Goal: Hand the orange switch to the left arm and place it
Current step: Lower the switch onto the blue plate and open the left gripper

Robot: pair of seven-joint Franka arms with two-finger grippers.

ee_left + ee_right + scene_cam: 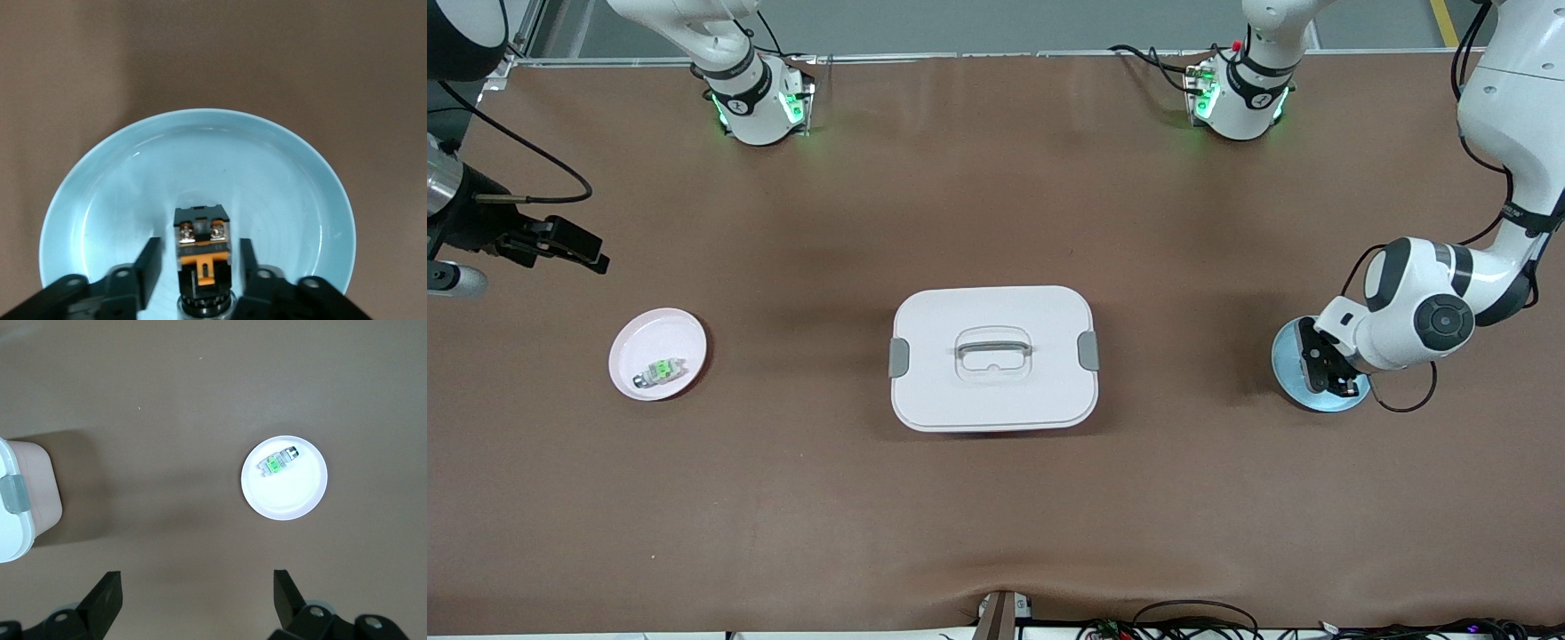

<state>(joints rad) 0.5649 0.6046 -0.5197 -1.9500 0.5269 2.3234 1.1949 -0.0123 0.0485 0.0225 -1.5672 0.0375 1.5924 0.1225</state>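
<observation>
The orange switch (202, 237), a small black block with an orange clip, lies on the blue plate (200, 153) at the left arm's end of the table. My left gripper (199, 257) is low over that plate. It is open, with one finger on each side of the switch and a small gap at both sides. In the front view the left gripper (1329, 369) covers the switch on the blue plate (1291, 356). My right gripper (587, 252) is open and empty, up in the air at the right arm's end. The white box (960, 400) stands mid-table.
A pink plate (667, 333) at the right arm's end holds a clear switch with a green top (660, 369). The right wrist view shows that plate (287, 497), the green-topped switch (279, 462) and a corner of the box (17, 500). Cables lie along the table's near edge.
</observation>
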